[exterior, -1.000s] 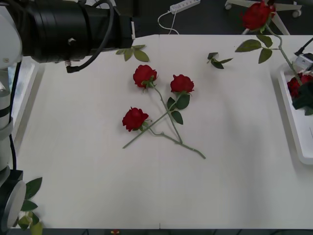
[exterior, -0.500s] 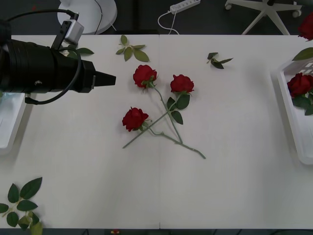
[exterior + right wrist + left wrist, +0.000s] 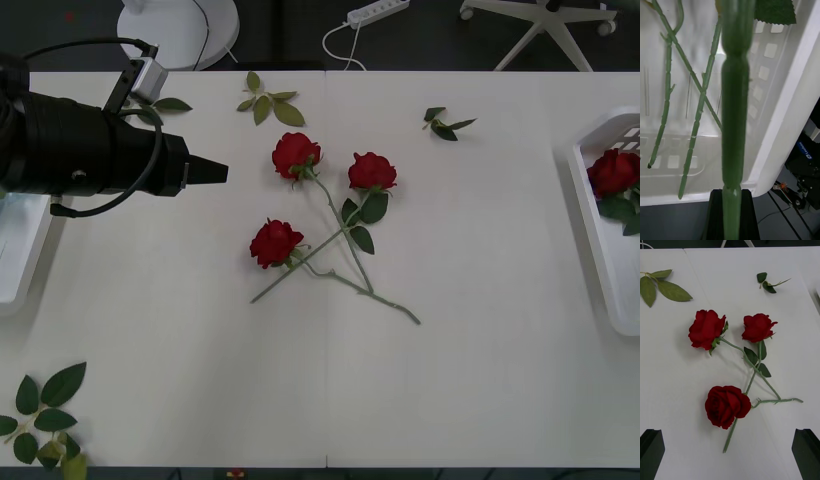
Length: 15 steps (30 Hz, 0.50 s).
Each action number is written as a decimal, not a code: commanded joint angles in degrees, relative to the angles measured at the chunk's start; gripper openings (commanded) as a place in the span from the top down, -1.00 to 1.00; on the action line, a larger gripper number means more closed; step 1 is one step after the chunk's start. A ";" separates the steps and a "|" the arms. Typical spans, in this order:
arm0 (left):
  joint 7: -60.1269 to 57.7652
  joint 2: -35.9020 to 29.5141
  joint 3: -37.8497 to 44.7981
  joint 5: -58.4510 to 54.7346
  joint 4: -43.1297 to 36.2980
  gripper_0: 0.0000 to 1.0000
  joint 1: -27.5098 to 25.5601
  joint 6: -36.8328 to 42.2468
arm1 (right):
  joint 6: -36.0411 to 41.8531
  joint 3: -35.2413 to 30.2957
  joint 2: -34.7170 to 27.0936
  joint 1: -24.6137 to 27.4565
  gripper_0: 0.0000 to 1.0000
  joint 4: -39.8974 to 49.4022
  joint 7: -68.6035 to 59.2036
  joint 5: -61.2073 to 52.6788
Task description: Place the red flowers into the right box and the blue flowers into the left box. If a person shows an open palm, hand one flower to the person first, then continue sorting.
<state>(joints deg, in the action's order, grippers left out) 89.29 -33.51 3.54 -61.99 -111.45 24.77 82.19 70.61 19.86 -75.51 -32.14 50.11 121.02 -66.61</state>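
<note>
Mid-table, three deep-red red flowers (image 3: 297, 155), thin green stems crossing

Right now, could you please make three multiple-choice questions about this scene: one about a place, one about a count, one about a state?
1. Where is the left gripper?
A. above the table, left of the roses
B. inside the right box
C. on the floor

2. How many red flowers lie in the middle of the table?
A. one
B. three
C. six

3. What is the state of the right gripper?
A. open and empty
B. shut on a blue flower
C. shut on a green stem

Answers:
1 A: front view shows it left of the three roses.
2 B: three blooms with crossed stems.
3 C: the stem rises from its fingers beside the right box.
</note>
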 commanded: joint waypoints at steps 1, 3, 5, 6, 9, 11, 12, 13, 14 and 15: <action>2.38 -1.82 -1.34 0.64 -0.43 -1.00 0.02 -0.54 | -3.81 -1.75 2.83 1.03 1.00 -2.74 1.14 3.95; 2.38 -1.73 -1.69 0.64 -0.43 -1.00 0.02 -0.54 | -5.66 -1.75 3.97 1.12 1.00 -4.41 1.32 5.00; 2.29 -1.73 -1.96 0.64 -0.43 -1.00 0.02 -0.72 | -6.45 -1.75 4.67 1.20 1.00 -5.20 1.32 6.06; 2.20 -1.64 -2.31 0.64 -0.35 -1.00 0.02 -1.07 | -6.89 -1.75 5.11 1.12 1.00 -5.64 1.23 6.76; 1.85 -1.64 -3.71 0.99 -0.35 -1.00 0.02 -2.30 | -7.24 -1.75 6.34 1.20 1.00 -6.52 1.06 8.78; 1.41 -1.64 -4.86 1.35 -0.08 -1.00 0.19 -3.62 | -7.68 -1.75 6.96 1.20 1.00 -7.13 0.97 10.01; 1.15 -1.64 -5.47 1.52 0.27 -1.00 0.46 -4.14 | -7.86 -1.75 7.13 1.20 1.00 -7.39 0.97 10.36; 0.97 -1.64 -6.09 1.35 1.06 -1.00 0.99 -4.67 | -7.94 -1.75 7.40 1.12 1.00 -7.66 0.97 10.80; 0.79 -1.64 -6.61 1.17 1.68 -1.00 1.34 -4.94 | -8.03 -1.75 7.48 1.20 1.00 -7.83 0.97 10.98; 0.44 -1.29 -7.40 0.82 3.52 -1.00 2.48 -5.73 | -8.21 -1.75 7.75 1.20 1.00 -7.92 1.06 11.50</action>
<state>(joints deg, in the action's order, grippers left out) 89.29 -33.51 -1.37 -61.12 -110.53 24.79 78.27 63.17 19.18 -68.60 -31.58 43.25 121.02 -56.53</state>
